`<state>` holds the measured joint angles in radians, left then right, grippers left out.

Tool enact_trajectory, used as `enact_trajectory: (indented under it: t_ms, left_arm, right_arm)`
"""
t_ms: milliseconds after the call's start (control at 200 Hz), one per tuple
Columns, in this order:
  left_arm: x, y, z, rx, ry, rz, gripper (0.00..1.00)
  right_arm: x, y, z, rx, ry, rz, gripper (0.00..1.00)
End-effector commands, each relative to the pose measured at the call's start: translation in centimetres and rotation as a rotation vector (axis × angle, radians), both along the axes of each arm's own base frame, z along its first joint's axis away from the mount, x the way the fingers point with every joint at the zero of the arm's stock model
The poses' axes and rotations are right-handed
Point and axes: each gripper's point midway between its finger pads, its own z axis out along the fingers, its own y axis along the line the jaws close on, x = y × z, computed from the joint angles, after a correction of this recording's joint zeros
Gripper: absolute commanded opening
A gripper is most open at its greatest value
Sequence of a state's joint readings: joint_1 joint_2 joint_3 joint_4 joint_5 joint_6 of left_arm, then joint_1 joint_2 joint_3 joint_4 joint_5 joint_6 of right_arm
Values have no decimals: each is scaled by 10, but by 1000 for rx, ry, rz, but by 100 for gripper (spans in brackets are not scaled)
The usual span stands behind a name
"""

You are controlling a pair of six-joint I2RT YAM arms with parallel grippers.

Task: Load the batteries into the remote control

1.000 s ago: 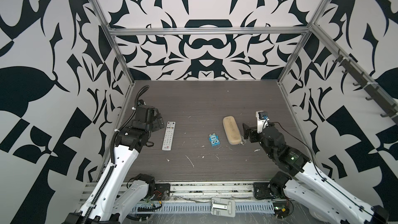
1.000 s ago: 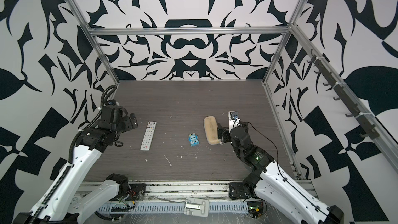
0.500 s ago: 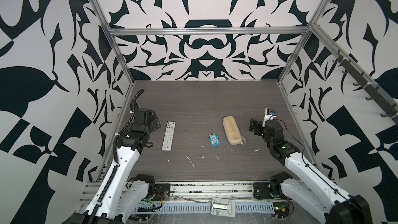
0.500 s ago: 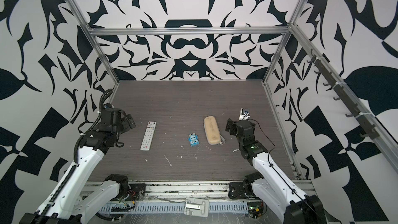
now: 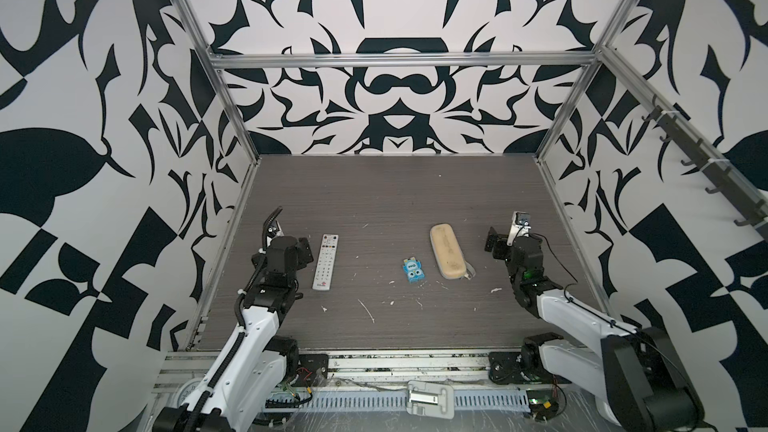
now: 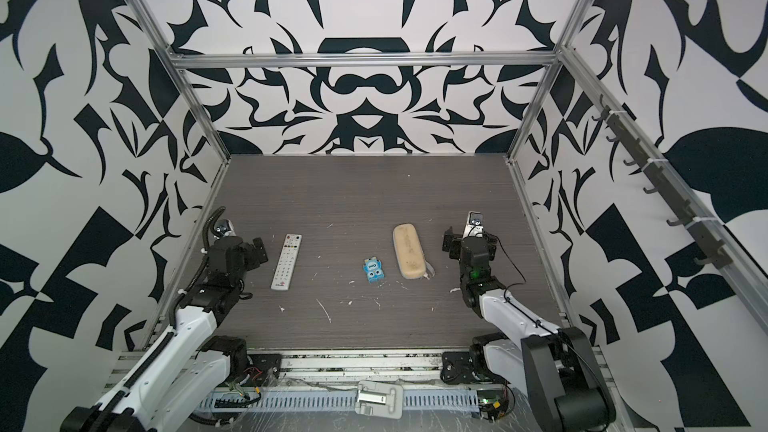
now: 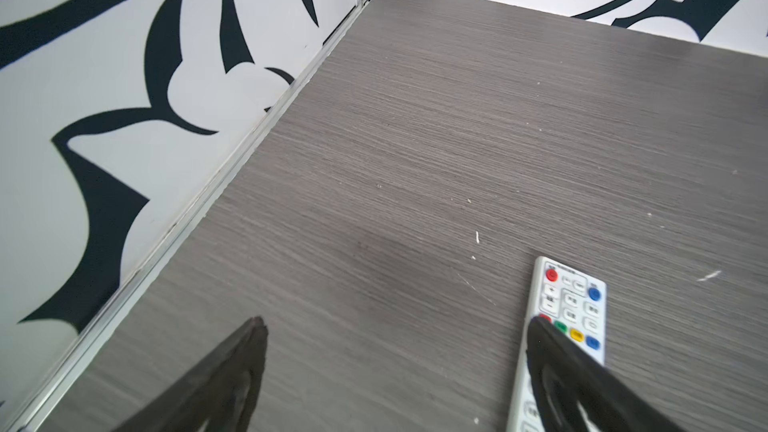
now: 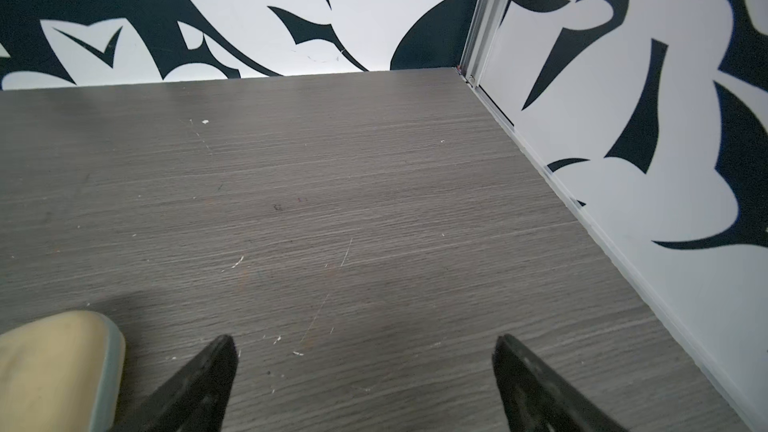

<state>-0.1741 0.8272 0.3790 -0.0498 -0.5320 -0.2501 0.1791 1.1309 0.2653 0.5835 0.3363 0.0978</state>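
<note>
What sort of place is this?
Likely a robot test booth: a left arm and right arm mounted by a tabletop, patterned walls on a metal frame, a remote control laid out.

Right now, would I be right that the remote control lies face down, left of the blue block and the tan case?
Not quite: the remote control lies face up, buttons showing in the left wrist view. It does lie left of the blue block and the tan case.

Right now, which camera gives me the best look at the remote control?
A top view: the whole remote control lies button side up, unobstructed, and both top views show it. The left wrist view shows only its red-button end up close, partly behind one of the left gripper's fingers. The right wrist view misses it.
</note>
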Motion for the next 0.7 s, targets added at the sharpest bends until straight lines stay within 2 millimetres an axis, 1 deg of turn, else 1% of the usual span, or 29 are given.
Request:
enact_trajectory:
  t_ms: [0, 75, 120, 180, 260, 365, 385, 400, 415, 495, 575, 635, 695]
  left_arm:
    - [21, 7, 11, 76, -90, 22, 99]
    - [30, 10, -3, 101, -74, 28, 99]
    - [35, 13, -9, 121, -83, 35, 99]
    - [44, 16, -7, 145, -126, 38, 99]
    - [56, 14, -4, 122, -175, 11, 99]
    - [66, 6, 1, 90, -249, -34, 99]
    - [68, 5, 6, 91, -270, -37, 99]
    - [70, 5, -2, 96, -250, -40, 99]
    - [71, 5, -2, 99, -254, -41, 99]
    - [76, 7, -1, 103, -284, -47, 99]
    - [79, 8, -11, 92, -300, -64, 99]
    - [79, 12, -17, 98, -330, -40, 99]
    - [80, 10, -21, 113, -352, -58, 99]
  right_arm:
    - [15, -3, 26, -93, -110, 4, 100]
    - [20, -7, 32, -101, -161, -25, 100]
    - [25, -5, 28, -103, -136, -12, 100]
    - [30, 1, 27, -104, -106, 23, 100]
    - [30, 1, 28, -104, -107, 25, 100]
    - [31, 1, 26, -101, -98, 29, 100]
    - [31, 1, 26, -100, -96, 27, 100]
    - [32, 1, 25, -102, -95, 29, 100]
    - [32, 1, 25, -103, -93, 29, 100]
    - [30, -2, 20, -109, -58, 17, 100]
    - [28, -12, 4, -120, -18, -36, 100]
    - [30, -15, -2, -113, -19, -53, 100]
    - [34, -13, -4, -95, -14, -41, 100]
